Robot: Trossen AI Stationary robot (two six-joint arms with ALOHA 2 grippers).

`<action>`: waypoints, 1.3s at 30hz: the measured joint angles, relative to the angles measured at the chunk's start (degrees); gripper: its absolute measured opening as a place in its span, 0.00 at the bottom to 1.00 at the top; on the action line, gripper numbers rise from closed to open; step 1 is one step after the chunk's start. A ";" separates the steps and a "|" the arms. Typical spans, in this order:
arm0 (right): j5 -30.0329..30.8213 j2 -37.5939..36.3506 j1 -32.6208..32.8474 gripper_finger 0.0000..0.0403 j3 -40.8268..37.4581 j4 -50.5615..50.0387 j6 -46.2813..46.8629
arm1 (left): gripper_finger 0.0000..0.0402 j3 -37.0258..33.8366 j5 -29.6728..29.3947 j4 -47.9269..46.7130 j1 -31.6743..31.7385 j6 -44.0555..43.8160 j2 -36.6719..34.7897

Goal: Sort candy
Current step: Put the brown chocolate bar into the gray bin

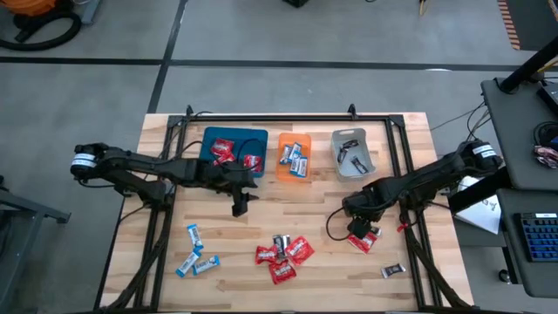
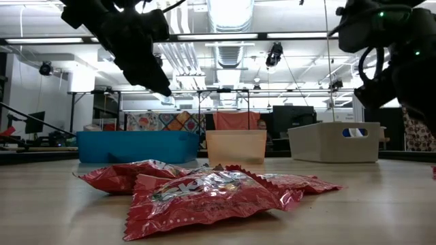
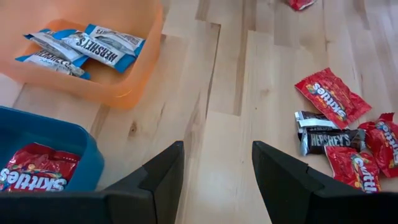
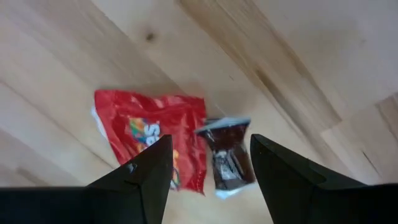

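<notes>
Hanging over bare wood just in front of the blue tray, the left gripper has its fingers spread wide with nothing between them. Its wrist view shows the blue tray corner with a red candy inside, and the orange tray holding blue-and-white candies.

The right gripper is low over the right part of the bench, fingers wide apart and empty. Between and just beyond those fingers lie a red packet and a dark-wrapped piece, touching each other side by side on the wood; in the high view the red one shows just beside the gripper.

Three trays stand in a row along the far side of the bench: blue on the left with red sweets, orange in the middle with blue-and-white sweets, grey on the right with dark pieces inside.

Loose candy remains on the near half. A cluster of red packets with two dark pieces among them sits near the centre front; the low view looks straight onto this red pile. Three blue-and-white sweets lie near the front left, well apart from the cluster. One dark piece lies alone toward the front right.
</notes>
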 joint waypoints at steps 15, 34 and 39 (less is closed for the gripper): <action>0.24 4.91 -0.02 0.13 -1.49 1.33 -1.61 | 0.43 -0.04 -0.10 0.66 0.00 -0.24 0.02; 19.85 -2.10 -10.31 0.03 15.27 -3.38 -21.26 | 0.43 0.18 0.02 -4.11 0.00 -4.48 -0.43; 31.61 -1.30 -16.34 0.03 20.59 -3.30 -31.78 | 0.43 3.85 0.07 -11.66 -0.08 -7.73 -0.46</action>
